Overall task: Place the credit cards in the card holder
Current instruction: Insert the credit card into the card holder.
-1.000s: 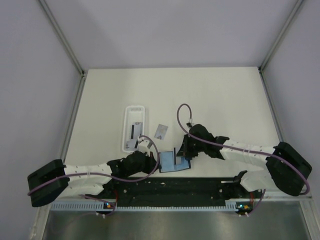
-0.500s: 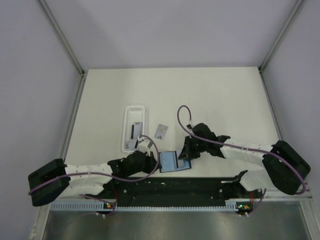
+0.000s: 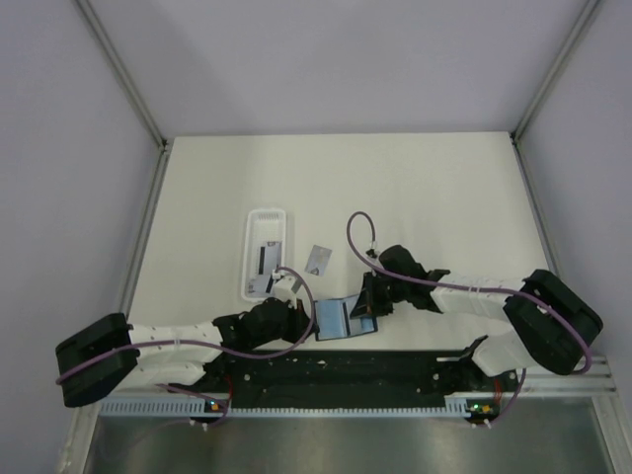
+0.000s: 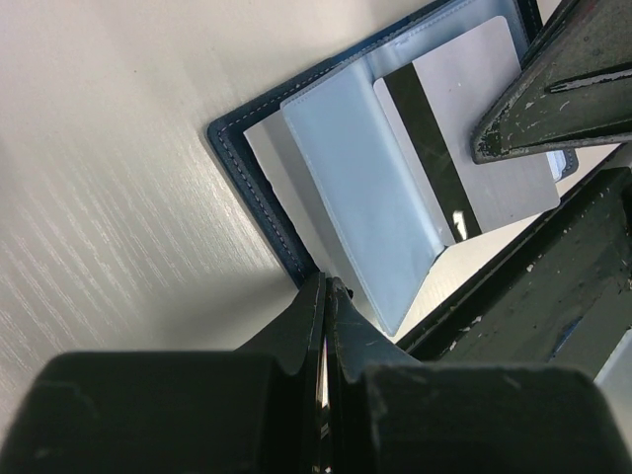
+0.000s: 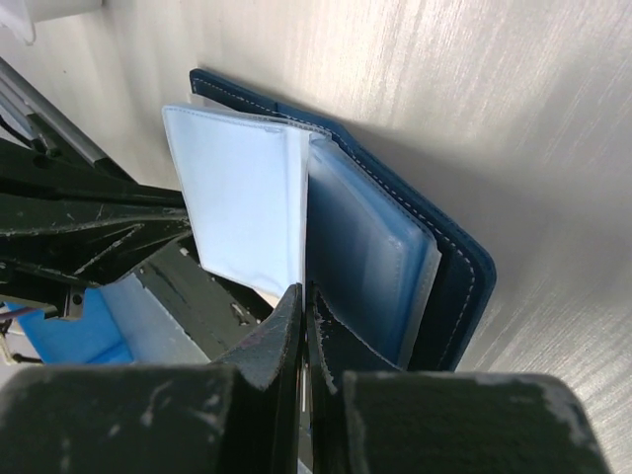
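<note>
The navy card holder (image 3: 336, 321) lies open near the table's front edge, its pale blue sleeves (image 4: 355, 197) fanned up. My left gripper (image 3: 308, 321) is shut on the holder's near left edge (image 4: 229, 148); its jaws (image 4: 328, 284) meet on the stitched cover. My right gripper (image 3: 363, 308) is shut on a grey credit card (image 4: 484, 148) with a black stripe, whose lower end sits between the sleeves. In the right wrist view that card (image 5: 302, 217) shows edge-on above the gripper (image 5: 304, 292), beside the navy cover (image 5: 459, 267). Another card (image 3: 318, 259) lies loose on the table.
A long white tray (image 3: 267, 219) holding more cards stands left of the loose card. The black base rail (image 3: 346, 370) runs just in front of the holder. Grey walls and metal posts close the table's sides and back.
My right gripper has shifted slightly lower with the card, bringing it in among the holder's sleeves. The left gripper has kept its hold in place.
</note>
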